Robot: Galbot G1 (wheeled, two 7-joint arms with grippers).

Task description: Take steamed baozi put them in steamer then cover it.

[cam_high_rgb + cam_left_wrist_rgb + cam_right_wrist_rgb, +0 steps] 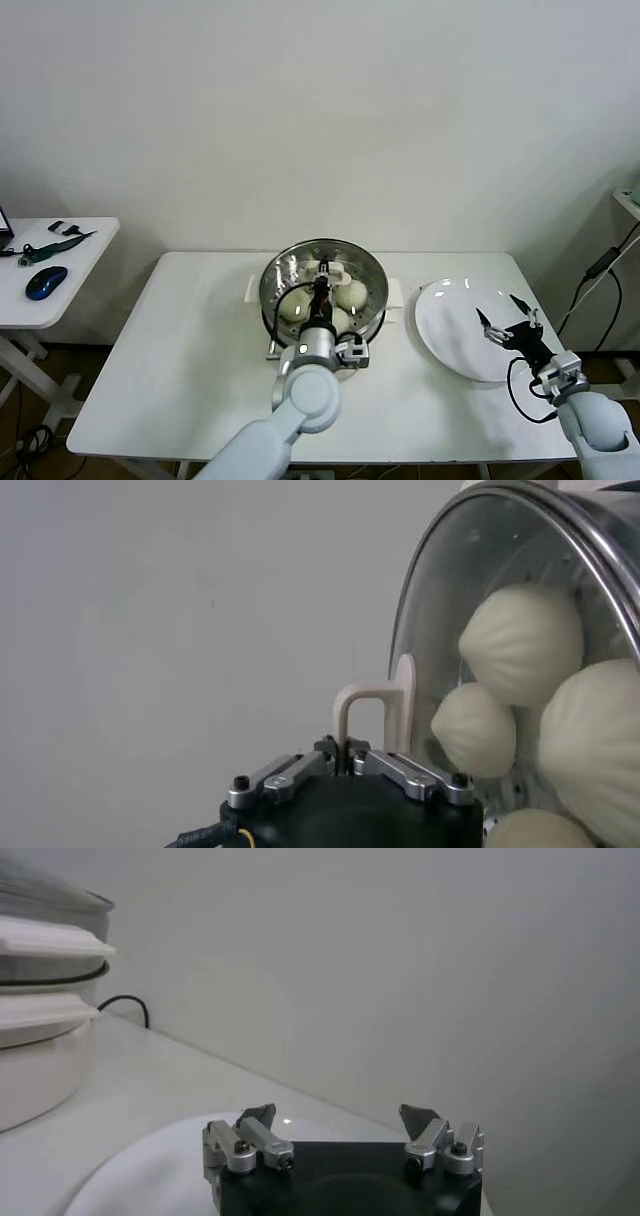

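Note:
The steamer [273, 292] stands mid-table on its white base. Several steamed baozi [297, 304] lie inside; they show through the glass in the left wrist view [520, 645]. The clear glass cover [450, 600] sits over the pot. My left gripper [321, 292] is above the pot's middle, shut on the cover's white handle [375, 712]; its jaws pinch the handle's thin leg [346, 748]. My right gripper [510, 312] is open and empty, held just above the flat white plate [450, 335]. It also shows in the right wrist view [340, 1116], with the steamer's base [35, 1063] off to one side.
The white plate [140, 1173] lies bare, right of the steamer. A black cable [125, 1003] runs behind the steamer. A side table [70, 290] at far left holds a blue mouse [46, 282]. A wall rises close behind the table.

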